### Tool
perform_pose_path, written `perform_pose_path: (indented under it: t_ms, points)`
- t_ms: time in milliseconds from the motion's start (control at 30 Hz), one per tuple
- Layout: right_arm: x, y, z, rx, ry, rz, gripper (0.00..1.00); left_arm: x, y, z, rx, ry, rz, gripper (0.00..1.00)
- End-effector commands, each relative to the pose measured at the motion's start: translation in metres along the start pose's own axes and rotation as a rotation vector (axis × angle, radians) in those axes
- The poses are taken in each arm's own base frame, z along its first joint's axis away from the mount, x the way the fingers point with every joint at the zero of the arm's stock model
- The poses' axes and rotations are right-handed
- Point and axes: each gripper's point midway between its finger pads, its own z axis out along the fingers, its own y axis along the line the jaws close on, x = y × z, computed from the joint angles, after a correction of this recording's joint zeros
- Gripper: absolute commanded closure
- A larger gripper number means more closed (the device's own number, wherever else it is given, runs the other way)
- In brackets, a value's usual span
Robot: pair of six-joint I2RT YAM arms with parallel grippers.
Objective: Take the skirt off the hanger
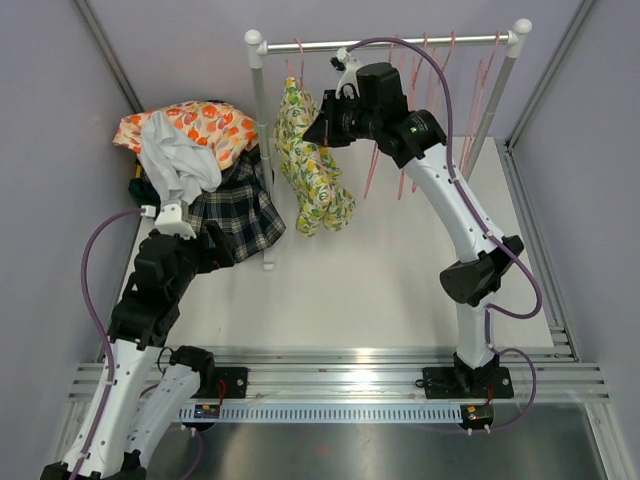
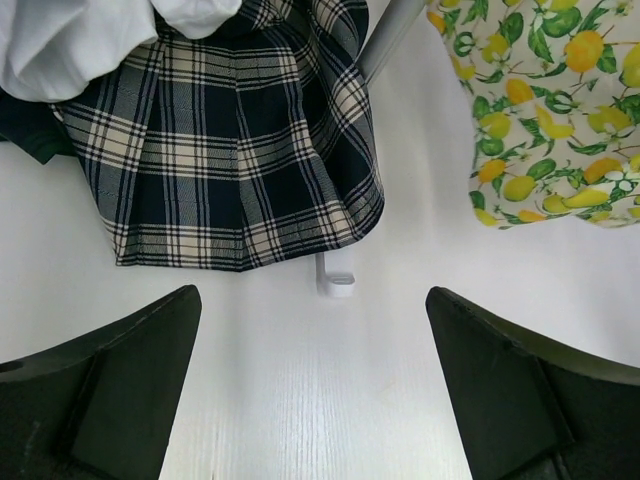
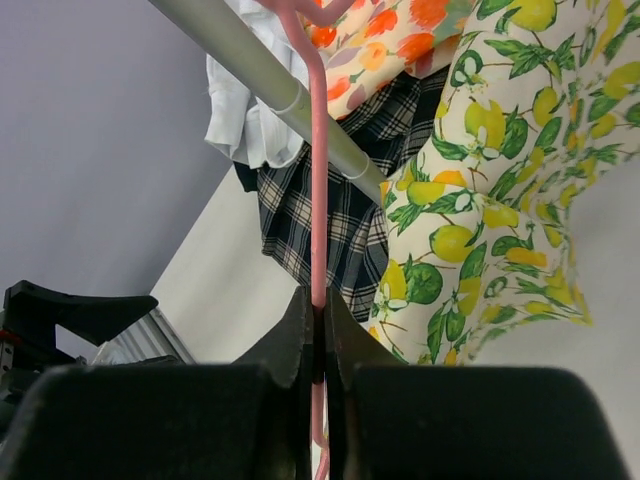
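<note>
Looking down from the top view, we see the lemon-print skirt (image 1: 312, 170) hanging on a pink hanger (image 1: 299, 62) from the rail (image 1: 400, 43) at the far side of the table (image 1: 390, 290). The right end effector (image 1: 320, 130) is raised just right of the skirt's upper part. The left end effector (image 1: 222, 245) is held well above the table at the near edge of a plaid skirt (image 1: 240, 205) on the left, which lies under a white garment (image 1: 180, 165) and an orange-print garment (image 1: 200, 122). From the left wrist, we find its fingers (image 2: 120, 380) spread wide apart with nothing between them, over bare table just near of the plaid hem and the rack foot (image 2: 335, 282). From the right wrist, we see the jaws pressed together on the hanger's pink wire, below the rail, with the lemon-print skirt to the right.
</note>
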Motion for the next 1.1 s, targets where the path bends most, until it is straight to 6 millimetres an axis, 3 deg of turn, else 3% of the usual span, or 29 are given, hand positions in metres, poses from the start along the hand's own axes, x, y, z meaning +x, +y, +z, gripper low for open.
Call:
perform_pose_path:
  t_ms: [0,133,167,267,500,533,600,667,800,867,933,967,1067]
  points:
    - [-0.04,0.024,-0.033,-0.01,-0.133,-0.057,1.0,-0.017,-0.02,0.001,0.087,-0.042,-0.019,0.01]
    - [-0.065,0.042,-0.064,-0.03,-0.21,-0.077,1.0,-0.039,-0.054,-0.005,0.224,-0.082,0.002,0.01]
    - [-0.071,0.048,-0.072,-0.038,-0.231,-0.074,1.0,-0.055,-0.06,-0.007,0.232,-0.125,0.007,0.01]
    - [-0.085,0.061,-0.094,-0.058,-0.287,-0.074,1.0,-0.063,-0.097,-0.006,0.339,-0.128,0.058,0.01]
    - [-0.079,0.062,-0.107,-0.048,-0.281,-0.037,1.0,-0.044,-0.191,-0.003,0.599,-0.131,0.185,0.01]
    - [-0.077,0.062,-0.109,-0.047,-0.276,-0.03,1.0,-0.049,-0.203,-0.005,0.637,-0.169,0.176,0.01]
    - [-0.073,0.064,-0.115,-0.05,-0.268,-0.006,1.0,-0.035,-0.219,0.001,0.662,-0.162,0.185,0.01]
    - [-0.073,0.07,-0.127,-0.066,-0.277,0.009,1.0,-0.038,-0.232,0.005,0.677,-0.201,0.174,0.01]
    - [-0.064,0.074,-0.14,-0.078,-0.261,0.036,1.0,-0.025,-0.252,0.026,0.69,-0.192,0.179,0.01]
    - [-0.065,0.079,-0.153,-0.086,-0.279,0.041,1.0,-0.028,-0.262,0.031,0.702,-0.204,0.167,0.19]
    - [-0.066,0.081,-0.161,-0.085,-0.289,0.041,1.0,-0.02,-0.269,0.043,0.694,-0.176,0.178,0.46]
    - [-0.068,0.083,-0.167,-0.085,-0.3,0.039,1.0,-0.024,-0.271,0.044,0.685,-0.182,0.175,0.96]
    - [-0.068,0.081,-0.172,-0.068,-0.307,0.03,1.0,-0.019,-0.273,0.041,0.669,-0.174,0.179,1.0]
